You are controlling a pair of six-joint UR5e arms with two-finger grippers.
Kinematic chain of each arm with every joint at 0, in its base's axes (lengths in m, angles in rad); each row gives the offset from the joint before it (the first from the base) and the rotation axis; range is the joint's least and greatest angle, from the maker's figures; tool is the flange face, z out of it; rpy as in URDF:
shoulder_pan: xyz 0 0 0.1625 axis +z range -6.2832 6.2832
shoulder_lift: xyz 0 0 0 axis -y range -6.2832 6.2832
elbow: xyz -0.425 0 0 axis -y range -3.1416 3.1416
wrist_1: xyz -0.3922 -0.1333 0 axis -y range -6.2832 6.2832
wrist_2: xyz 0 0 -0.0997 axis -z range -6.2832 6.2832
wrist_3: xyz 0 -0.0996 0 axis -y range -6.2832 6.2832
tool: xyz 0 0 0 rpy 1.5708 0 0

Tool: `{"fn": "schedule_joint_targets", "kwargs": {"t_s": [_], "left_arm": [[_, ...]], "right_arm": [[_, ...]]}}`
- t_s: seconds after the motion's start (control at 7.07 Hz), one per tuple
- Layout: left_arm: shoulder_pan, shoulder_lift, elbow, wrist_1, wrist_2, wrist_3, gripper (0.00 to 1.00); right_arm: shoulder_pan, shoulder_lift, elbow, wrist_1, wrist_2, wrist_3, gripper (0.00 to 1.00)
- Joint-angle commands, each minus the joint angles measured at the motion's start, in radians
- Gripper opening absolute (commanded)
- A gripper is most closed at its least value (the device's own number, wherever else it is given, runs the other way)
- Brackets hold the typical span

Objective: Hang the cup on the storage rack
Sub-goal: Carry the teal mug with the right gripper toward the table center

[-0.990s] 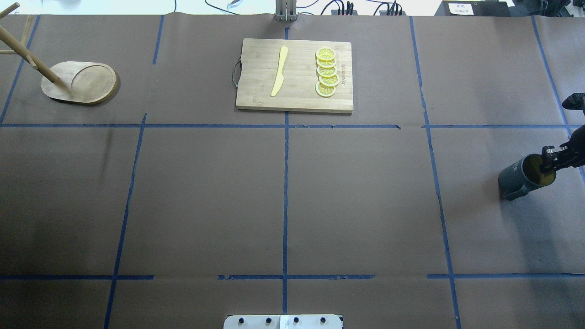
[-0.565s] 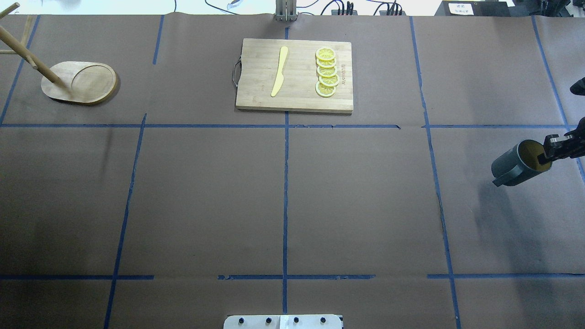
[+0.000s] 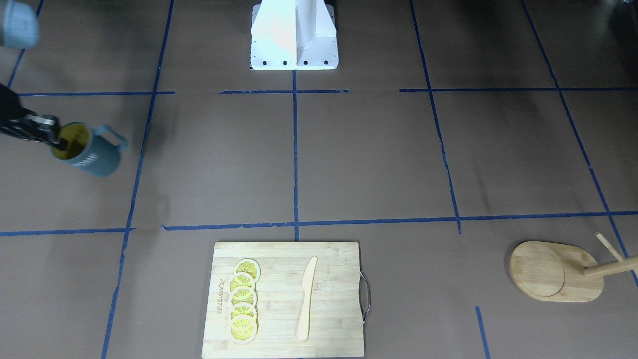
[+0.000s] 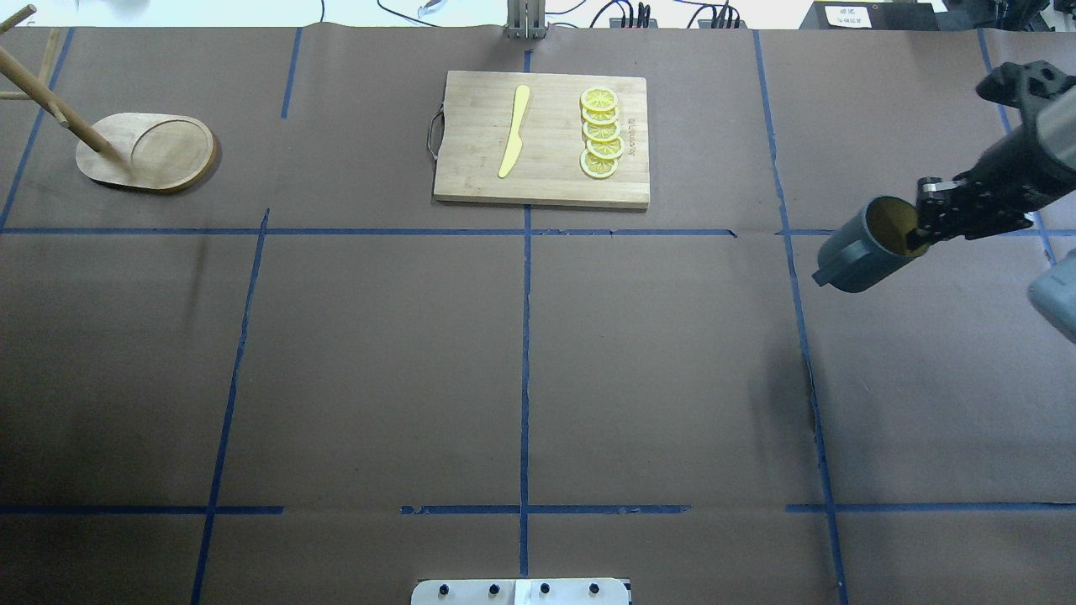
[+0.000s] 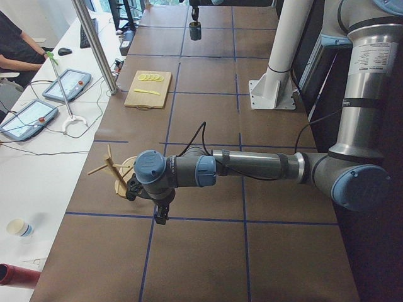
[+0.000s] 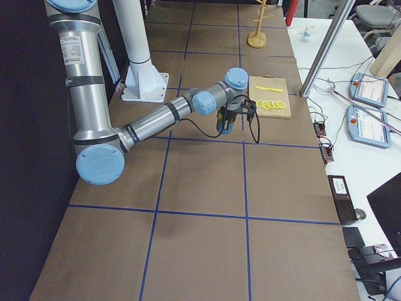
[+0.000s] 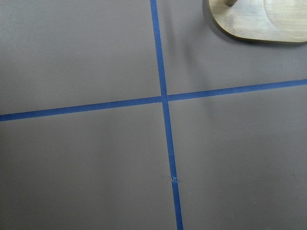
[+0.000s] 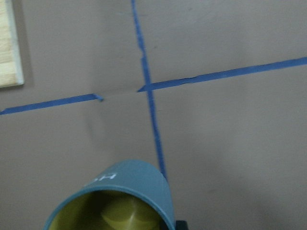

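Right claw pinches the cup by its rim, one finger inside, tilted above the worktop on the robot's right, well apart from the storage rack. Probably rigid, glazed, slippery, breakable; its handle should be kept free for hanging. Whether the left claw is open cannot be told.

cutting board sits far centre of table, knife on it left of lemon slices. far left: storage rack. right side: cup above the surface, rim pinched in right gripper.
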Motion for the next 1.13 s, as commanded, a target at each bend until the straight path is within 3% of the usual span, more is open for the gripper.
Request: {"fn": "schedule_joint_targets", "kwargs": {"t_s": [0.0, 0.28, 0.71, 0.99], "left_arm": [[0.000, -0.001, -0.022, 0.003, 0.001, -0.021, 1.00], [0.000, -0.001, -0.031, 0.004, 0.003, -0.029, 1.00], [0.000, 0.001, -0.042, 0.006, 0.003, -0.029, 1.00], [0.000, -0.001, -0.043, 0.006, 0.004, -0.029, 1.00]], "right_arm": [[-0.249, 0.267, -0.076, -0.017, -0.185, 0.343, 0.00], [-0.355, 0.465, -0.214, -0.017, -0.289, 0.464, 0.00], [-0.426, 0.670, -0.457, -0.007, -0.356, 0.539, 0.00], [-0.443, 0.710, -0.513, -0.005, -0.369, 0.539, 0.00]]}}
